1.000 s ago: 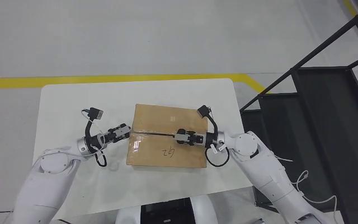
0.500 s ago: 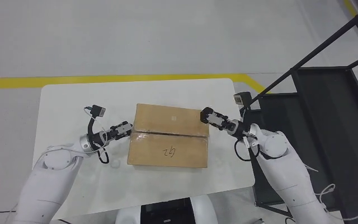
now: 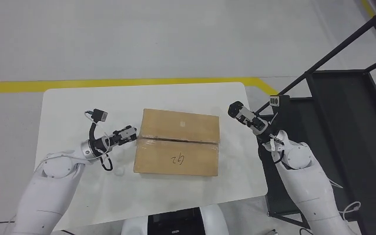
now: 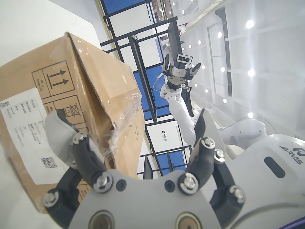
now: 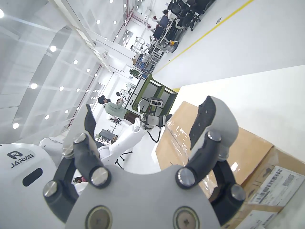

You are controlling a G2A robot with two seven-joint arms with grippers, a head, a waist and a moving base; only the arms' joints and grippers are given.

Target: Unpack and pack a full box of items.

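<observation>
A brown cardboard box (image 3: 179,141) lies in the middle of the white table (image 3: 70,111), flaps down, with clear tape along its centre seam. My left gripper (image 3: 131,134) is at the box's left end, open. In the left wrist view one finger (image 4: 57,125) rests against the end of the box (image 4: 59,84), where the tape is crumpled and a flap edge gapes slightly. My right gripper (image 3: 235,110) hangs open past the box's right end, apart from it. The right wrist view looks over my right gripper (image 5: 147,117) along the box (image 5: 238,144) lengthwise.
A black metal frame with steps (image 3: 329,111) stands close to the table's right edge, beside the right arm. A yellow floor line (image 3: 117,85) runs behind the table. Bare tabletop surrounds the box.
My right gripper has drawn back from over the box's seam to the right, off the box and beyond its right end. The left gripper has stayed at the left end.
</observation>
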